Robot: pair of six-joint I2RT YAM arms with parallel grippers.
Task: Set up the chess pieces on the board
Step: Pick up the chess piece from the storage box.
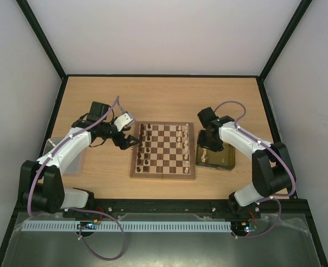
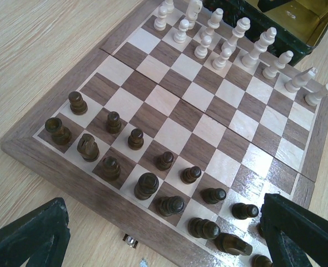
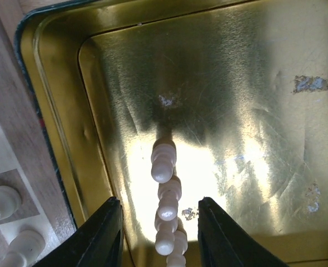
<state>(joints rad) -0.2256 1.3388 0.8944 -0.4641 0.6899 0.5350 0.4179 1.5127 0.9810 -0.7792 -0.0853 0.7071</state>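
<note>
The board lies mid-table. Dark brown chess pieces fill its left two files and cream ones stand along its right side. My left gripper hovers at the board's left rim, open and empty. In its wrist view the wide-apart fingers frame the dark pieces, with cream pieces at the far side. My right gripper is down in the yellow tray, open. Several cream pieces lie in a line between its fingers, which do not touch them.
The yellow tray sits against the board's right rim. A clear plastic container stands at the table's left edge, under the left arm. The board's edge with cream pieces shows left of the tray wall. Bare wood lies beyond the board.
</note>
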